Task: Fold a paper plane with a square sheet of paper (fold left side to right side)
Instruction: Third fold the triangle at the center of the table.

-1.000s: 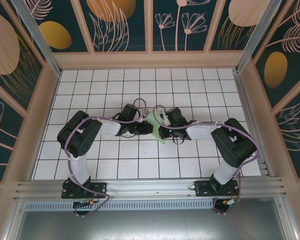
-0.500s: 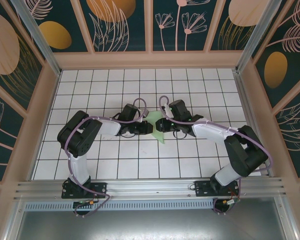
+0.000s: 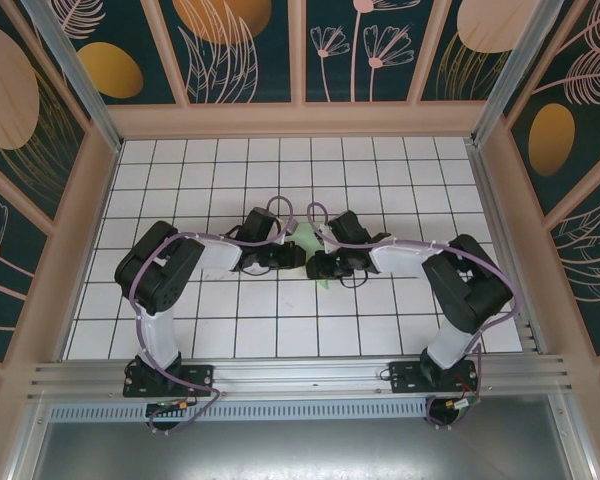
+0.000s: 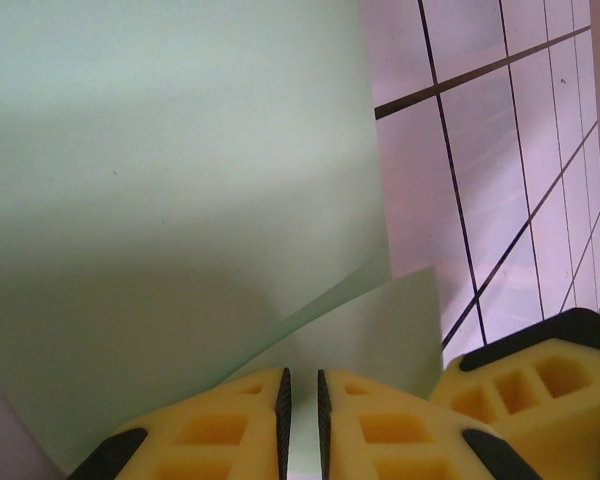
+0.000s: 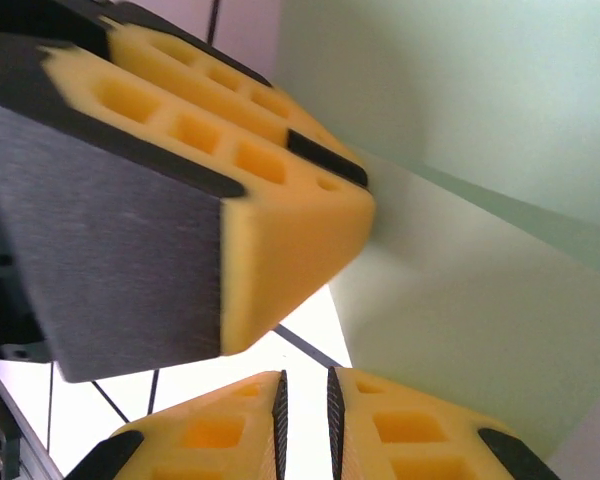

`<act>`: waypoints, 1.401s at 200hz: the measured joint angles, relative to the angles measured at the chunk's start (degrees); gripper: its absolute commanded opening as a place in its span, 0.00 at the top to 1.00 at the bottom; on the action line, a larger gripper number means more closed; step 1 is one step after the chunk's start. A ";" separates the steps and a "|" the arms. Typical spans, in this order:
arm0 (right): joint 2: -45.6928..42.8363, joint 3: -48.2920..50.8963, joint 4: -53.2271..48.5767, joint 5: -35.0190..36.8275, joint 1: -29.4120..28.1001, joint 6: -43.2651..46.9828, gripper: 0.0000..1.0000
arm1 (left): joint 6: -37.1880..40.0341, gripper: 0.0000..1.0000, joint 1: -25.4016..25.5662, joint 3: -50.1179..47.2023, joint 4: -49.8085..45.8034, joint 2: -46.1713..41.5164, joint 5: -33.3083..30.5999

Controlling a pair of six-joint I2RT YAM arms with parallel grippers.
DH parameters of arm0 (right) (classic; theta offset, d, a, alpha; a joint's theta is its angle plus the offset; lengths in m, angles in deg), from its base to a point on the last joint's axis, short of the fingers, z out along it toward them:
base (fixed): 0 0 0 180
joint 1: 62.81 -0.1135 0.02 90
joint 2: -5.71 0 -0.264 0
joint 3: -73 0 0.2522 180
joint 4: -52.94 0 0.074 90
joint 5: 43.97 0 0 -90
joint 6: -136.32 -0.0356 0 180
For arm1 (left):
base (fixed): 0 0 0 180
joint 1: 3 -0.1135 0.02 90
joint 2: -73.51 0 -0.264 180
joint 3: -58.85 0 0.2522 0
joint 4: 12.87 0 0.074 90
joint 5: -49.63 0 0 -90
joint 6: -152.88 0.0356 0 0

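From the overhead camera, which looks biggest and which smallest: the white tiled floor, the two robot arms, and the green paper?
1. White tiled floor.
2. Left arm and right arm: they look about alike, so I won't rank one over the other.
3. Green paper, a small sliver where the arms meet.

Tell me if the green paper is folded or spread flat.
Folded. In the left wrist view the paper shows two layers, one edge crossing over a flap behind.

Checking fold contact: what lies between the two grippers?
The square sheet of paper, pale green, lies between the left gripper and the right gripper, seen in the top view.
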 measured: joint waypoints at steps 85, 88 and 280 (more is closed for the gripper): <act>1.75 -0.35 -2.36 1.75 0.00 0.22 0.79 | 0.44 0.80 0.00 0.74 -1.44 0.15 -0.02; 1.75 -0.42 -2.49 1.86 0.00 0.24 0.79 | 0.44 0.80 0.00 0.76 -1.44 0.15 -0.04; -5.27 5.77 -6.78 5.16 0.20 -1.29 0.97 | 0.48 0.81 0.00 2.36 -4.24 0.66 -0.39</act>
